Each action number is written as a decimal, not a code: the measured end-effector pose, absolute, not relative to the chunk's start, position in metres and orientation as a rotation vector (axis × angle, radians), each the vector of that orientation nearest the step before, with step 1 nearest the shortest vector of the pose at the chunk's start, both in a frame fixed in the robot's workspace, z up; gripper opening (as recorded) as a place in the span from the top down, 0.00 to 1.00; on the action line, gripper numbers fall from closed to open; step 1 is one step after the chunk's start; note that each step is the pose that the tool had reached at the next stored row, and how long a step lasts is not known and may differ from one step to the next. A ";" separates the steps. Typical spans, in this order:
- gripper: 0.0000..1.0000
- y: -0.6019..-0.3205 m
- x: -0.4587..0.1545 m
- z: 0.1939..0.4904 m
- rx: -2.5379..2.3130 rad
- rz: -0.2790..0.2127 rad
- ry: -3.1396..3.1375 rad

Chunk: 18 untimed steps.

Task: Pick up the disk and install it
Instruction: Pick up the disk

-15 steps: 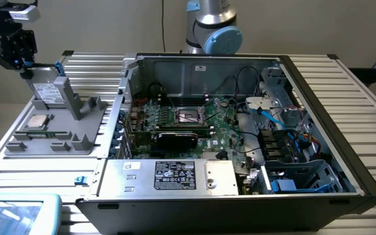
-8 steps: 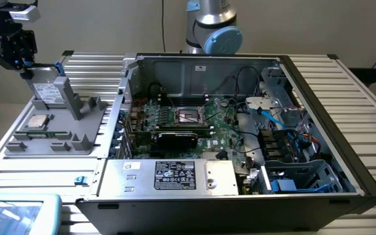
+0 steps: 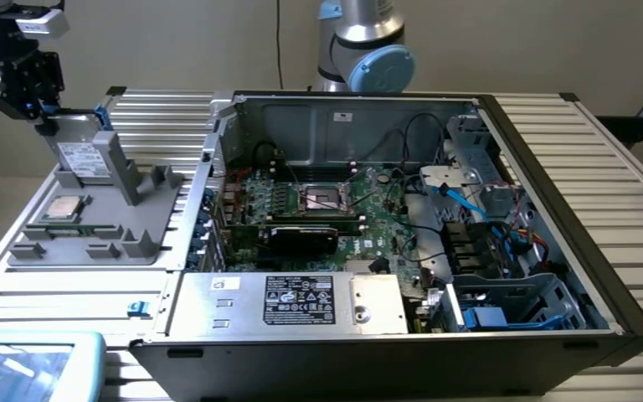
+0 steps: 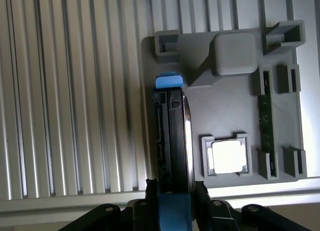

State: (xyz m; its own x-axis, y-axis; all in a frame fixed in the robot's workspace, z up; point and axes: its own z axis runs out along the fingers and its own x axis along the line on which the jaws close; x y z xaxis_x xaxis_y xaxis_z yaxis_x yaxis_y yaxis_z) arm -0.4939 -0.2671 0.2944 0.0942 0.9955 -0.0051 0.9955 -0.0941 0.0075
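At the far left of the exterior view, the gripper (image 3: 44,121) hangs over the grey fixture tray (image 3: 76,241), its body pointing straight down onto the top edge of the disk (image 3: 81,157). The disk stands on edge, leaning back a little against the tray's sloped grey post (image 3: 120,167). I judge this pose is meant to offer its narrow upper end to a grasp from above. In the wrist view the two fingers (image 4: 150,191) sit tight against either side of the blue carrier frame (image 4: 172,211), so the hand looks clamped on the disk. Whether its lower edge is seated in the tray or lifted I cannot tell. Just beside it lies the square processor chip (image 3: 64,207) in its own pocket, apart from the grasp. Further right, the open computer case (image 3: 344,126) lies on its side with the board facing up, which leaves the inside reachable from above. The labelled power-supply box (image 3: 288,301) sits along its near edge
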 end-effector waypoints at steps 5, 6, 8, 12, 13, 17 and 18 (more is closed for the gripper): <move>0.62 -0.267 -0.494 0.294 2.317 0.005 2.109; 0.62 -0.267 -0.494 0.294 2.318 0.005 2.109; 0.62 -0.267 -0.494 0.294 2.318 0.005 2.109; 0.62 -0.267 -0.494 0.294 2.318 0.005 2.109; 0.62 -0.267 -0.494 0.294 2.318 0.006 2.109; 0.53 -0.267 -0.494 0.294 2.318 0.006 2.109; 0.47 -0.267 -0.494 0.294 2.318 0.005 2.109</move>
State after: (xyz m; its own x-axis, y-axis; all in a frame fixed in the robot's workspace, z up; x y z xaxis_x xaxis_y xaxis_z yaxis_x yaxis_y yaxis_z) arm -0.4940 -0.2672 0.2942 0.0939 0.9956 -0.0026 0.9955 -0.0939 0.0080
